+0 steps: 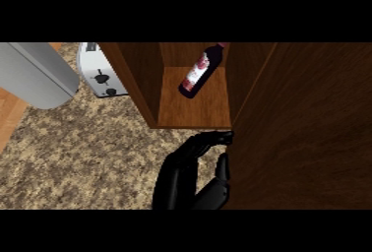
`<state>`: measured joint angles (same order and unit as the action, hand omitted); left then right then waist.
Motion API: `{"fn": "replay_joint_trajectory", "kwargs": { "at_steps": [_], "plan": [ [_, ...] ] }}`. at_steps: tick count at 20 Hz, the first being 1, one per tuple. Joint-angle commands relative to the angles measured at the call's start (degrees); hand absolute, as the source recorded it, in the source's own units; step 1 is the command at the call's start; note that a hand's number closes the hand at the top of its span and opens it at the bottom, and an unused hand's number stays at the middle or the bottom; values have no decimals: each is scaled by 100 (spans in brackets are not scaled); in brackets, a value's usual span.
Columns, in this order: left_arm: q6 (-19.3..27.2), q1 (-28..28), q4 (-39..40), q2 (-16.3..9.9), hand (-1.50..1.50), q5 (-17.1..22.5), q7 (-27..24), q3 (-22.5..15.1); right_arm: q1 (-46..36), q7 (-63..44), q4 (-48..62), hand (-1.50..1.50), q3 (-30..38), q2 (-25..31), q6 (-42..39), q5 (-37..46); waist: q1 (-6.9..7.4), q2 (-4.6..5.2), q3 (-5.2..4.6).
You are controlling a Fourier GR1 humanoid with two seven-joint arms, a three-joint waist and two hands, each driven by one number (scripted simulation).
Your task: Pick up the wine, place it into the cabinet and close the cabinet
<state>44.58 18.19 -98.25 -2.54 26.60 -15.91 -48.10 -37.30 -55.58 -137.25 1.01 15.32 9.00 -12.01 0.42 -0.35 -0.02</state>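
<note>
Left hand (190, 172) sits low centre, fingers bent with the tips touching the edge of the open cabinet door (305, 128), thumb off to the side; nothing is held in it, it looks hooked or pressed on the door edge. Right hand not visible. The wine bottle (200, 71) is already inside the cabinet (138, 74), up and beyond the fingertips, well apart from the hand, tilted with the base toward the hand and the neck pointing away into the back; can't tell whether it leans on the rear wall or lies on the shelf (193, 110). Handling judgement: glass, rigid, fairly heavy for its size, smooth and slippery, breakable if it tips or rolls. If it needed regrasping, take it round the widest part of the body at the label, fingers and thumb wrapped on opposite sides; the neck is too thin and too far from the mass. As it lies, I'd leave it and deal with the door, which stands just right of the hand and fills the right side of the view. So placing looks done and closing is the remaining step. Risk: a fast swing could jolt the cabinet and shift the tilted bottle. Further left of the hand, a toaster (98, 74) and a grey appliance (36, 74) stand on the speckled counter (87, 157), out of the way.
</note>
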Motion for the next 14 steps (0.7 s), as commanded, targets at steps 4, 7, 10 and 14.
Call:
{"fn": "replay_joint_trajectory", "kwargs": {
  "at_steps": [4,7,10,14],
  "plan": [
    [-814,-1439,-1068,-965,150,10,-477,-474,-387,-533,-128,-150,51,105,248,-34,-19,10,-6],
    [-845,-1568,-1842,-1461,150,-2,-103,-341,-62,-200,-105,-150,-349,-101,46,-99,8,15,-2],
    [-1359,-2047,-1942,-1917,150,244,-634,-113,259,-135,-575,150,-732,-76,-417,-496,25,10,-2],
    [-1927,-2349,-2508,-2665,150,616,-570,286,172,133,-348,150,-1224,-486,-329,-523,87,18,-6]
  ]
}}
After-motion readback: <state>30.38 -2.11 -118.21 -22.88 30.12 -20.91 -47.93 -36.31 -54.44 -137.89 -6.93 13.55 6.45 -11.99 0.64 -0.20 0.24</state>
